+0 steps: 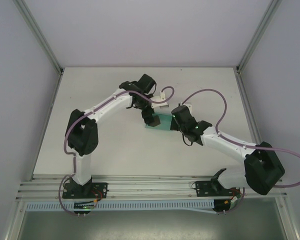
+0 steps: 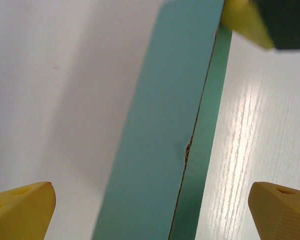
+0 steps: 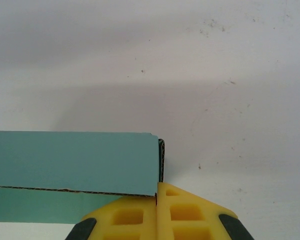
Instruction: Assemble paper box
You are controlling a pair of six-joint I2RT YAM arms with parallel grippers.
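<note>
The paper box (image 1: 161,121) is teal card held up above the white table between the two arms. In the left wrist view a folded-up wall (image 2: 160,130) runs lengthwise with a narrower strip (image 2: 210,130) beside it, split by a raw corrugated edge. My left gripper (image 2: 151,200) is open, its yellow fingertips (image 2: 30,205) wide apart on either side of the card. My right gripper (image 3: 157,187) is shut on the box's end wall (image 3: 161,160) at the corner of the teal side panel (image 3: 75,160). Its yellow finger (image 2: 245,22) also shows in the left wrist view.
The white table (image 1: 105,150) spreads out around the box. Grey enclosure walls and aluminium posts (image 1: 40,37) border it left, right and behind. A rail (image 1: 150,184) with both arm bases runs along the near edge.
</note>
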